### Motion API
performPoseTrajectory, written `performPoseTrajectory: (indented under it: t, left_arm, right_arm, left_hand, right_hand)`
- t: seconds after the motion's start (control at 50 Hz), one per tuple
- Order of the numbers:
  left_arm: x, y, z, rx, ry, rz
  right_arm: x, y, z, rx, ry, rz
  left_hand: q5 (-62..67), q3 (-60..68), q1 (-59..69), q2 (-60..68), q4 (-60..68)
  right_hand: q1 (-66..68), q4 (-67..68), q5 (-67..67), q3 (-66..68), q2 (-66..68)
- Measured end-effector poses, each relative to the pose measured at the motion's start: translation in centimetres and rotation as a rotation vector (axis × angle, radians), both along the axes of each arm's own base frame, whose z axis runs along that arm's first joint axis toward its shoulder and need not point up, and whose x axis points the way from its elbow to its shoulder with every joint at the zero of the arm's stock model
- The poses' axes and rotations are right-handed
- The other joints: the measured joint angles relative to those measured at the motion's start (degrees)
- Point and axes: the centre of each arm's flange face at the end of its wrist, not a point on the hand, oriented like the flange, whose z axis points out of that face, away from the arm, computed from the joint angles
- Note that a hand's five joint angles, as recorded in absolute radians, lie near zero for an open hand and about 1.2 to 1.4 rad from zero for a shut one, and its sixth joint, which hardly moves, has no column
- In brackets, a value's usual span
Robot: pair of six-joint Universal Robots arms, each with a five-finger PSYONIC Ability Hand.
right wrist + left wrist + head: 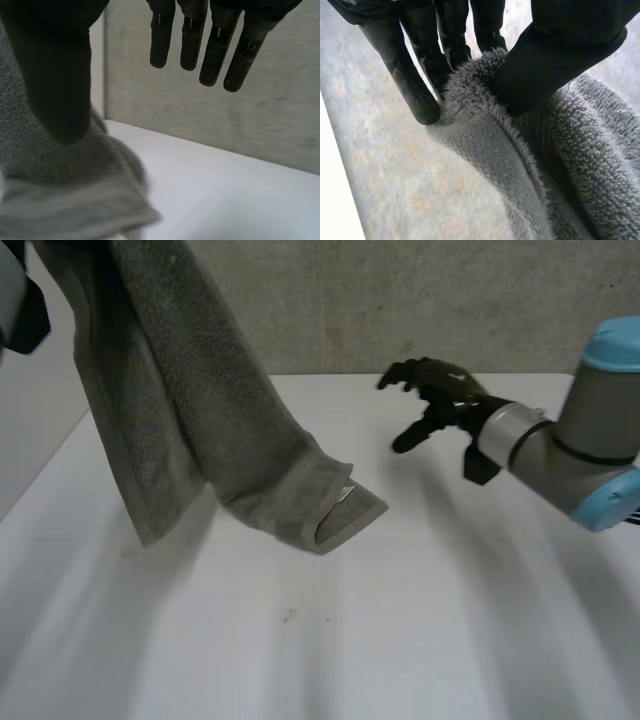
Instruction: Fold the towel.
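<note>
Layout over the table (420,640).
The towel (200,420) hangs at the left, pinched at its upper edge by the left hand (560,45), with its lower end above the table's middle. The right hand (440,395) hovers to the towel's right, apart from it. A wall (400,300) stands behind.

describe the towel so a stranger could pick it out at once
Start at the white table. Over its left side a grey towel hangs from the left hand, which pinches its edge. It is the only fuzzy cloth there, and its hemmed low end hangs above the table.
</note>
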Motion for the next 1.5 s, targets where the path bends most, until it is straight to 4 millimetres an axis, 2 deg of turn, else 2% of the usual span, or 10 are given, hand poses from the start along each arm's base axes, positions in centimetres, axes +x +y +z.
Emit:
performPoseTrajectory:
  t: [0.28,0.42,0.56,0.66,0.9,1.04,1.16,1.32,1.44,1.5]
  left_arm:
    - [-0.3,3.5,1.2,-0.028,0.013,-0.054]
    - [-0.2,2.8,0.7,-0.016,0.006,-0.042]
    - [-0.1,1.1,-0.6,0.026,-0.013,-0.016]
    - [-0.2,-1.8,-4.8,0.158,-0.075,0.019]
    - [-0.3,-2.2,-15.8,0.517,-0.353,0.035]
    - [-0.1,-0.5,-20.8,0.663,-0.533,0.010]
    - [-0.8,-1.0,-23.7,0.723,-0.604,-0.013]
    - [-3.0,-5.4,-22.0,0.595,-0.535,0.003]
    - [-4.9,-10.8,-13.7,0.241,-0.294,0.071]
    - [-5.0,-11.9,-9.9,0.097,-0.160,0.103]
  right_arm:
    - [8.4,6.4,-6.1,0.214,-0.052,0.298]
    - [8.3,5.9,-6.4,0.191,-0.038,0.251]
    - [5.6,3.4,-2.4,0.029,-0.004,0.096]
    - [0.6,2.8,4.1,-0.218,0.153,-0.046]
    - [-3.3,9.3,8.5,-0.458,0.552,-0.049]
    - [-4.1,11.3,7.3,-0.445,0.701,-0.020]
    - [-3.5,10.5,1.4,-0.301,0.905,0.120]
    - [-0.8,6.6,-1.3,-0.361,1.007,0.096]
    - [1.7,1.5,4.2,-0.689,0.820,-0.186]
    - [2.2,0.4,9.8,-0.924,0.630,-0.369]
  left_hand:
    - [0.00,0.00,0.00,0.00,0.00]
    - [0.00,0.00,0.00,0.00,0.00]
    - [0.00,0.00,0.02,0.00,0.00]
    - [0.00,0.00,0.04,0.00,0.00]
    - [0.01,0.00,0.25,0.00,0.00]
    - [0.02,0.00,0.25,0.00,0.00]
    - [0.02,0.00,0.25,0.00,0.00]
    - [0.01,0.01,0.25,0.00,0.00]
    - [0.02,0.01,0.25,0.00,0.00]
    - [0.02,0.01,0.25,0.00,0.01]
  right_hand:
    - [19.62,25.31,23.71,24.49,24.34]
    - [32.15,44.25,41.31,43.04,42.05]
    - [32.15,44.36,41.69,43.06,42.05]
    - [32.15,44.37,42.13,43.06,42.06]
    - [32.15,44.39,42.21,43.08,42.11]
    - [32.15,44.39,42.20,43.08,42.11]
    - [32.15,44.39,42.21,43.08,42.11]
    - [32.15,44.40,42.21,43.08,42.11]
    - [32.15,44.40,42.21,43.08,42.11]
    - [32.15,44.40,42.22,43.08,42.12]
